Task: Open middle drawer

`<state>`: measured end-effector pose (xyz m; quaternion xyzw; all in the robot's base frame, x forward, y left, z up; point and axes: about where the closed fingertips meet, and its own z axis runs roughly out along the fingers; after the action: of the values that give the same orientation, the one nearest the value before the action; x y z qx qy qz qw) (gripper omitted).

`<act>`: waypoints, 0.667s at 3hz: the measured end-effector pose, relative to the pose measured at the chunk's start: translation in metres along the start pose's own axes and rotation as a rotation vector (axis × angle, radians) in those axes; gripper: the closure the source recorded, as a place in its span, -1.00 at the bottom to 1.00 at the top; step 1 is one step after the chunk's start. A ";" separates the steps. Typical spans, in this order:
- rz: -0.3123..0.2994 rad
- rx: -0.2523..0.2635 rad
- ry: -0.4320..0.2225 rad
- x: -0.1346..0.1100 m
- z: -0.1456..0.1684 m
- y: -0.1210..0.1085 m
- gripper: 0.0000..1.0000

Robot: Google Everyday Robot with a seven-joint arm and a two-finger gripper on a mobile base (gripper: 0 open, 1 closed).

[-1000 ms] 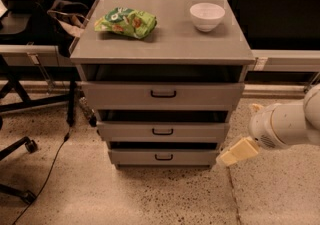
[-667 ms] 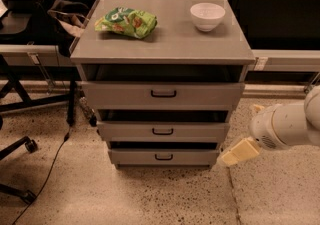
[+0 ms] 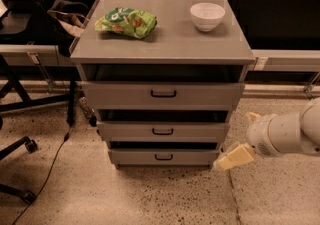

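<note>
A grey three-drawer cabinet (image 3: 162,51) stands in the middle of the camera view. The middle drawer (image 3: 163,131) has a low flat front and a small black loop handle (image 3: 162,131). It is slightly out, with a dark gap above its front. My gripper (image 3: 234,157) is low at the right, beside the cabinet's lower right corner, apart from the drawer handle. The white arm (image 3: 287,134) comes in from the right edge.
A green snack bag (image 3: 126,21) and a white bowl (image 3: 207,16) sit on the cabinet top. The top drawer (image 3: 163,94) and bottom drawer (image 3: 163,157) are slightly out too. Office chair legs (image 3: 15,149), a cable (image 3: 47,169) and a bag (image 3: 65,16) are at the left.
</note>
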<state>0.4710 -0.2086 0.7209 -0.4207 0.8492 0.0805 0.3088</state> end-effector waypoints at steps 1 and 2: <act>-0.039 -0.083 -0.058 0.008 0.029 -0.001 -1.00; -0.115 -0.167 -0.116 0.017 0.061 -0.004 -1.00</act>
<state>0.4945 -0.1983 0.6631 -0.4877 0.7947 0.1573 0.3252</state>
